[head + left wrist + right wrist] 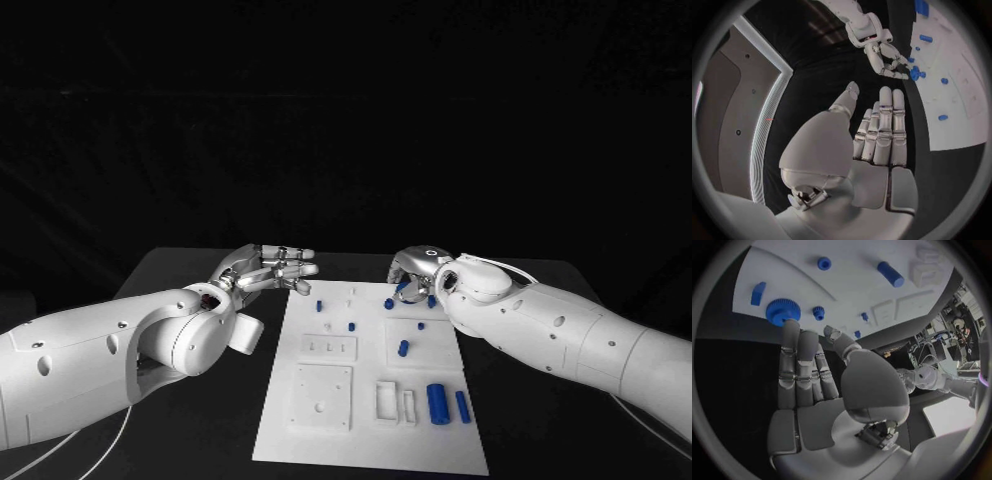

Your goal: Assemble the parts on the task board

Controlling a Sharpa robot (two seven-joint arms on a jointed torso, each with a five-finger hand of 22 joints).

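The task board (325, 420) lies lengthwise in the lower middle of the head frame, running from the bottom edge up toward the two hands. The left hand (270, 270) hangs just off the board's upper left corner, over the black table (173, 275); its fingers are stretched out side by side and it holds nothing. Over on the right, the right hand (418, 275) sits above the board's top right corner, fingers pointing down. In the right wrist picture its fingertips (791, 326) touch the rim of a blue gear (782, 310) resting near the board's edge, but I can't tell whether the hand really has hold of it. Near the gear sit a small blue knob (818, 312) and a blue block (757, 293). Down at the lower right of the head frame, a blue cylinder (438, 404) and a slim blue pin (463, 405) lie side by side.
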